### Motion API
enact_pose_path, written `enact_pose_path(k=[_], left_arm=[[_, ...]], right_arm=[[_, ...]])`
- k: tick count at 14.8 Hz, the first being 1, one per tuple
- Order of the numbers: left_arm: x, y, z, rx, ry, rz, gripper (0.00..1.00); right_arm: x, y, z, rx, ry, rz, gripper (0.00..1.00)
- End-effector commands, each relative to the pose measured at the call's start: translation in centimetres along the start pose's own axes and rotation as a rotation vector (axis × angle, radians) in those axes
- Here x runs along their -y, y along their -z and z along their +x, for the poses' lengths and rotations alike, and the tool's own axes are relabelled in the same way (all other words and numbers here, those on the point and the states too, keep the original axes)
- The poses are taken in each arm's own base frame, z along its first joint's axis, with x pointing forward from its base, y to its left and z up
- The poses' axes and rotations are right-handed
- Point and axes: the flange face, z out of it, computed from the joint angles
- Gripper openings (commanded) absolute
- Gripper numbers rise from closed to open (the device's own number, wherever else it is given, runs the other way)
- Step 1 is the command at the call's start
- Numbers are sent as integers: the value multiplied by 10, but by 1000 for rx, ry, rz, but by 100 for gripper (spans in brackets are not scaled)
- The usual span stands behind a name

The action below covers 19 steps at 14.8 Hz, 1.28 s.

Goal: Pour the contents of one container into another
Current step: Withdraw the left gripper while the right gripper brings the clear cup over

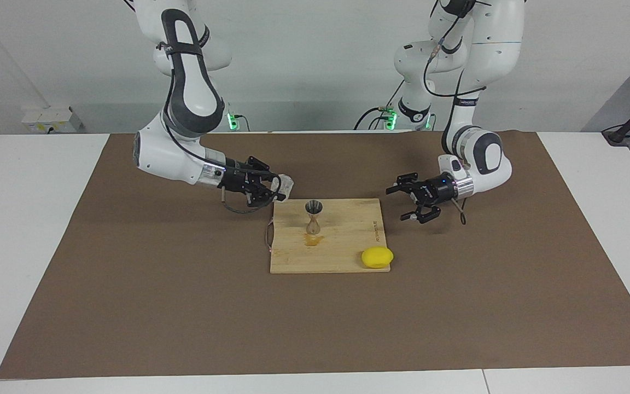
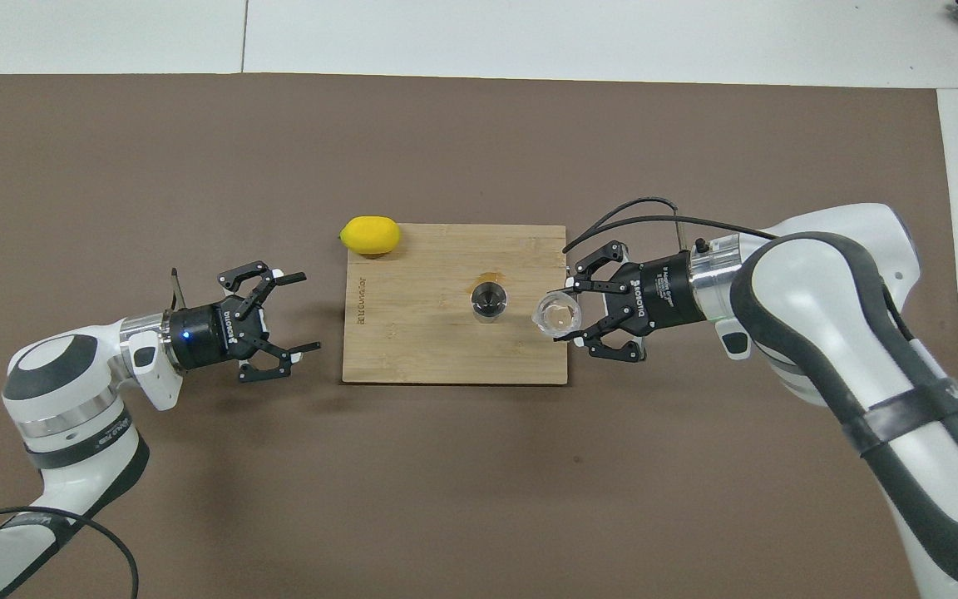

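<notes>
A small clear glass cup (image 1: 285,186) (image 2: 556,314) hangs in the air over the wooden board's edge at the right arm's end. My right gripper (image 1: 278,189) (image 2: 572,314) is shut on it, and the cup seems to lean a little toward the jigger. The metal hourglass jigger (image 1: 314,215) (image 2: 488,300) stands upright on the middle of the board, a short way from the cup. My left gripper (image 1: 398,204) (image 2: 306,311) is open and holds nothing. It hovers low over the brown mat just off the board's edge at the left arm's end.
The wooden board (image 1: 342,246) (image 2: 446,353) lies on a brown mat (image 1: 184,301). A small orange wet spot (image 1: 311,241) marks the board by the jigger's foot. A yellow lemon (image 1: 377,257) (image 2: 371,235) rests at the board's corner, farther from the robots, toward the left arm's end.
</notes>
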Motion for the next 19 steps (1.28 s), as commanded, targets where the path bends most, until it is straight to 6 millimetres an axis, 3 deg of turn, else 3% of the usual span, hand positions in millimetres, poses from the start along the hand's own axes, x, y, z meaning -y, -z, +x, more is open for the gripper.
enact_pose_path(k=[1, 7, 10, 19], left_arm=[[-10, 40, 6, 10, 15, -81, 99], [0, 110, 23, 78, 15, -276, 99], [5, 124, 32, 95, 4, -368, 99], [33, 180, 55, 384, -3, -493, 99]], right_arm=[[-5, -3, -9, -57, -6, -7, 0], [16, 7, -17, -85, -86, 79, 0], [18, -2, -24, -93, -76, 85, 0], [25, -24, -45, -176, -73, 84, 0]])
